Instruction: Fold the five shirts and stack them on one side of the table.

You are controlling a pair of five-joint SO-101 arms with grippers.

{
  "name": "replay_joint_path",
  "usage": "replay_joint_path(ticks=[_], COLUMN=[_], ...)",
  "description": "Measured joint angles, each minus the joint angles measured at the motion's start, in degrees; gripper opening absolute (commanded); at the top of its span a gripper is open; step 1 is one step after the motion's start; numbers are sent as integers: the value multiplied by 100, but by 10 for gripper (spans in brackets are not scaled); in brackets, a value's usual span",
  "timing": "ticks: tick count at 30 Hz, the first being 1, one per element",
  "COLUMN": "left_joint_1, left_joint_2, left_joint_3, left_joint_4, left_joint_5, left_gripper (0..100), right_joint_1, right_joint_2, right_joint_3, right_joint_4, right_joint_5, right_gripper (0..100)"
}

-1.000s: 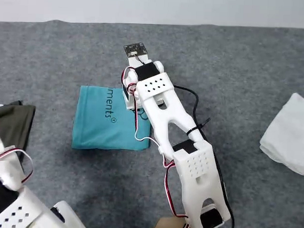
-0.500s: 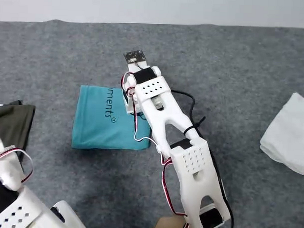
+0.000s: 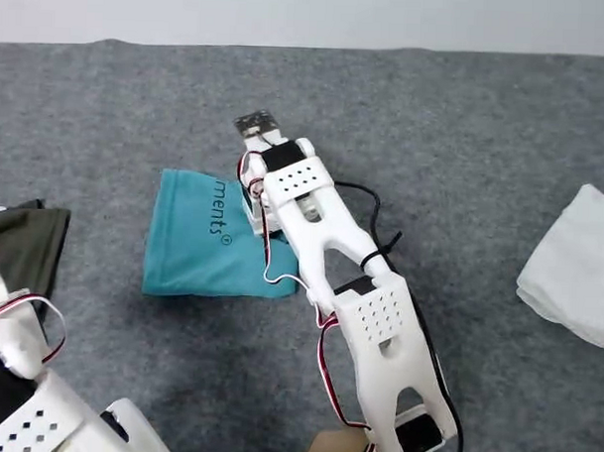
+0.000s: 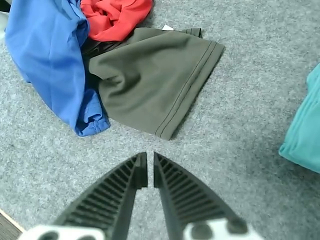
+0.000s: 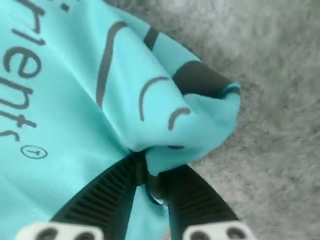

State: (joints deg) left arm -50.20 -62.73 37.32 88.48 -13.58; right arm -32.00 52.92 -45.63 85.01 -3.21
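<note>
1. spreading under everything is the grey table (image 3: 484, 123), carpet-like on top.
2. the right arm (image 3: 378, 328) extends from the near edge toward the table's middle, its wrist over the right edge of the teal shirt.
3. the teal shirt (image 3: 207, 243) lies folded in a rough square left of centre, dark print facing up.
4. a white shirt (image 3: 574, 265) lies folded at the right edge, well apart from the teal one.
5. an olive shirt (image 4: 150, 85) lies flat at the left edge, touching a blue shirt (image 4: 45, 55) and a crumpled red shirt (image 4: 115, 17).
6. the right pincer (image 5: 142, 162) is clamped on a raised fold at the teal shirt's corner.
7. the left pincer (image 4: 150, 160) hangs over bare table near the olive shirt's hem, jaws narrow, a slit apart, holding nothing.
</note>
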Motion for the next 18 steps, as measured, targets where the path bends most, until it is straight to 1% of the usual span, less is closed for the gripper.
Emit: replay_joint_path(ticks=[5,7,12,18], left_joint_1=[0,0,0,0], left_joint_2=[0,0,0,0], left_joint_3=[0,0,0,0], left_joint_4=[0,0,0,0], left_joint_5=[0,0,0,0], left_gripper=[34,34,35,35], right_joint_1=[211,396,941,1468], right_joint_2=[9,18,141,141], right_joint_3=[-484,-835,-1741,-2084], right_joint_4=[475,774,1389,1433], right_joint_5=[132,343,1310,2400], right_gripper=[10,10,10,10])
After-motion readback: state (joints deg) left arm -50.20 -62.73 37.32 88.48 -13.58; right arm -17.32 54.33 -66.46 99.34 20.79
